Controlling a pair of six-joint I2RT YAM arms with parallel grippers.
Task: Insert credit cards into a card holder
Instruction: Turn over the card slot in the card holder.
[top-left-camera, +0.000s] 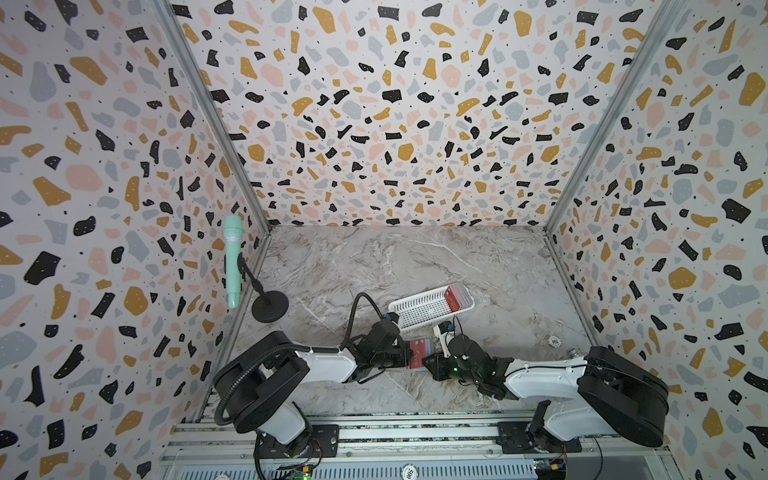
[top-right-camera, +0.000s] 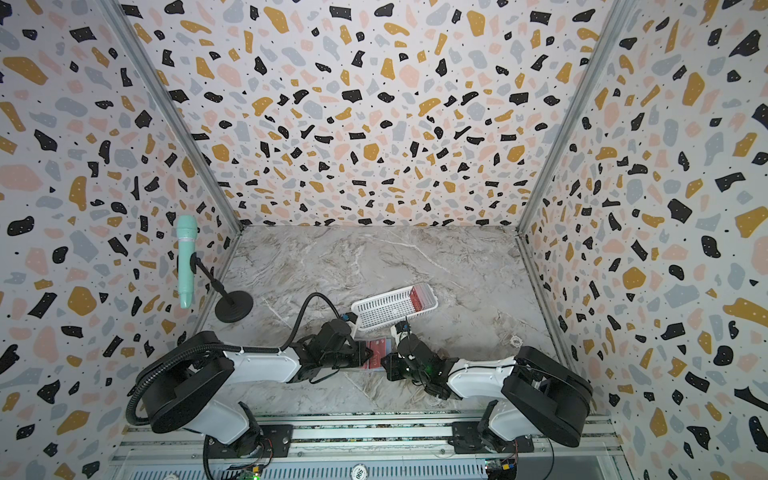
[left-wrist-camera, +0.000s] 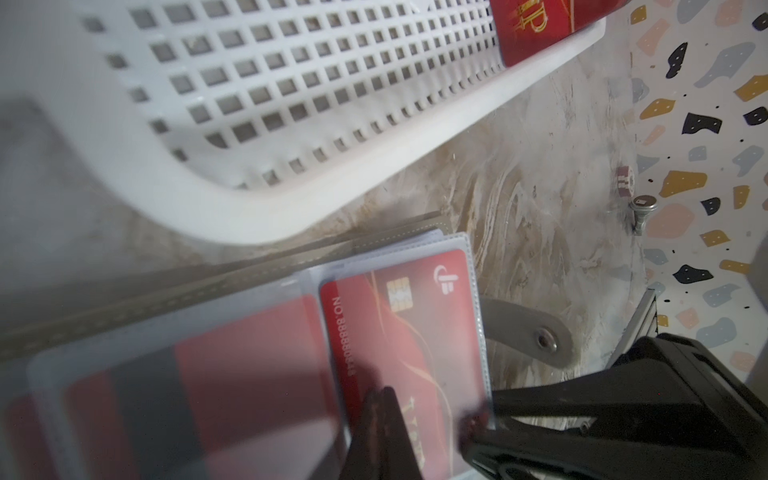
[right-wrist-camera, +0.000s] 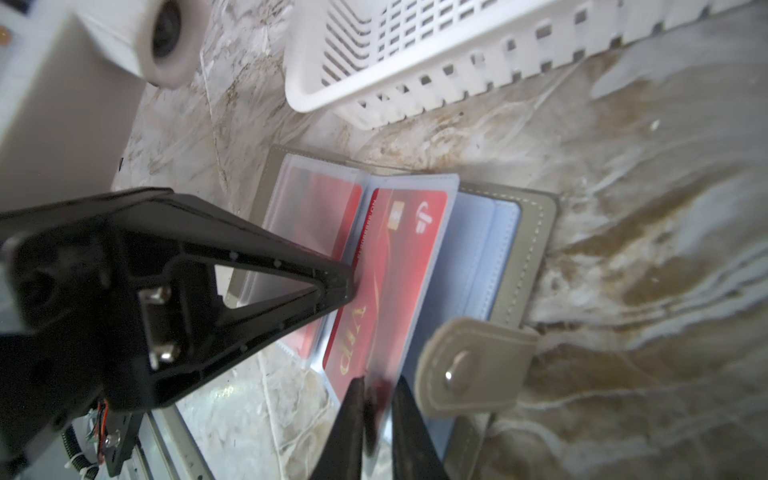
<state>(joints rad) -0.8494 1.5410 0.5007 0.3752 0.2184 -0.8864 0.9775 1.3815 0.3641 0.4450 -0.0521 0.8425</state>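
From above, my arms (top-left-camera: 328, 363) cover most of the card holder (top-left-camera: 417, 353). On the left wrist camera the card (left-wrist-camera: 540, 29) in the basket (left-wrist-camera: 291, 216) is cut by the edge; the near sleeve (left-wrist-camera: 187, 395) blurs.

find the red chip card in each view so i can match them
In a top view: red chip card, between the two wrists, on the white basket's near side.
In a top view: same place.
Left wrist: card beside the grey snap tab.
Right wrist: card beside the same tab.
Shared landmark: the white basket, in all four.
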